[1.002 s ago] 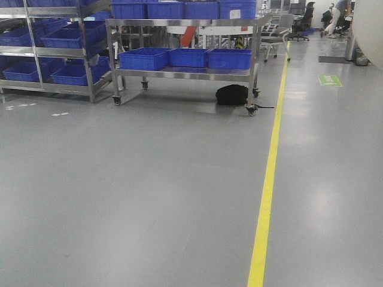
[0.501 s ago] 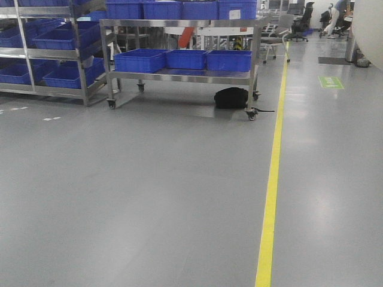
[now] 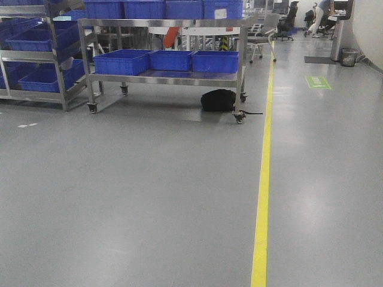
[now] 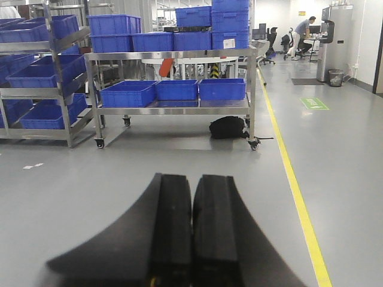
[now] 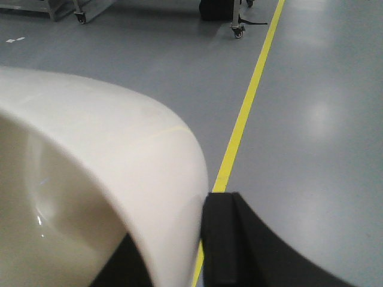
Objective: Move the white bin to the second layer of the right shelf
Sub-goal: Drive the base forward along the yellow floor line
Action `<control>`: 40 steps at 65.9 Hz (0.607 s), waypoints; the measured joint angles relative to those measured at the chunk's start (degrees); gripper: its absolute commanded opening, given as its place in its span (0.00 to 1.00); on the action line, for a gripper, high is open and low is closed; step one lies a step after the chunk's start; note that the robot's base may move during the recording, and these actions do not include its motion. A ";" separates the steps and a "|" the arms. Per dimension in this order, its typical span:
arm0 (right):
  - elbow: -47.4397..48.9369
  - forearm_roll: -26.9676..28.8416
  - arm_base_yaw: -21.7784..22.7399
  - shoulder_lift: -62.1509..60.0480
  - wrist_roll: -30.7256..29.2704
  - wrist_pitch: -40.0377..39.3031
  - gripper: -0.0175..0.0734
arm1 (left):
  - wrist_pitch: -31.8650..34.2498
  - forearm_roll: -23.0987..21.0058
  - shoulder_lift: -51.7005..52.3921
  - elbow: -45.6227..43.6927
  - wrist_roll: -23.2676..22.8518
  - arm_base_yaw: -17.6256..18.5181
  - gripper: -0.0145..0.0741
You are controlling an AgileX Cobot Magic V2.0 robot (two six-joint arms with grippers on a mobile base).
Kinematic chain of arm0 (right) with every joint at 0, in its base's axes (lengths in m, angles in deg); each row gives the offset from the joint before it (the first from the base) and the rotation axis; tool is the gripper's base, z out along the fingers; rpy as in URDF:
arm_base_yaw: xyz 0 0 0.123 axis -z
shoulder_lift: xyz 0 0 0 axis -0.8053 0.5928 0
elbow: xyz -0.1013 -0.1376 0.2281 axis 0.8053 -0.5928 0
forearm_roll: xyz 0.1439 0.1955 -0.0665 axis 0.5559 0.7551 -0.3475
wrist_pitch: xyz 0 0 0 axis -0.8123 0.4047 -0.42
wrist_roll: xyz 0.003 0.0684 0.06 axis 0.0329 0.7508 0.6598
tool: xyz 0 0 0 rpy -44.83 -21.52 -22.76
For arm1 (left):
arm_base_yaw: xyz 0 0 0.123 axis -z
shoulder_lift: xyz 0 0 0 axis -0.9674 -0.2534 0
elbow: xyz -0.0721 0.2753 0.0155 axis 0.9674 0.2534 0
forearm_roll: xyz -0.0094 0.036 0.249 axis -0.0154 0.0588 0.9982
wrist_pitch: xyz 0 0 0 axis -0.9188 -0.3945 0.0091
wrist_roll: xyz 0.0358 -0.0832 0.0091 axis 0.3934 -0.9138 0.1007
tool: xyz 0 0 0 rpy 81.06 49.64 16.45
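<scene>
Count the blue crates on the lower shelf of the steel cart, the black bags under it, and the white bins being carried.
Blue crates on the lower shelf of the cart: 3
Black bag on the floor under it: 1
White bin being carried: 1
Total: 5

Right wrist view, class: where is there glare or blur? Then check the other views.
Right wrist view: white bin soft at its near rim, pale glare on the floor. Left wrist view: dark fingers show little detail. Front view: evenly lit, faint floor sheen.
</scene>
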 measured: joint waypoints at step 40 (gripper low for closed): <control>0.00 0.00 0.00 0.00 0.00 0.09 0.22 | 0.00 0.00 0.00 0.00 0.00 0.00 0.26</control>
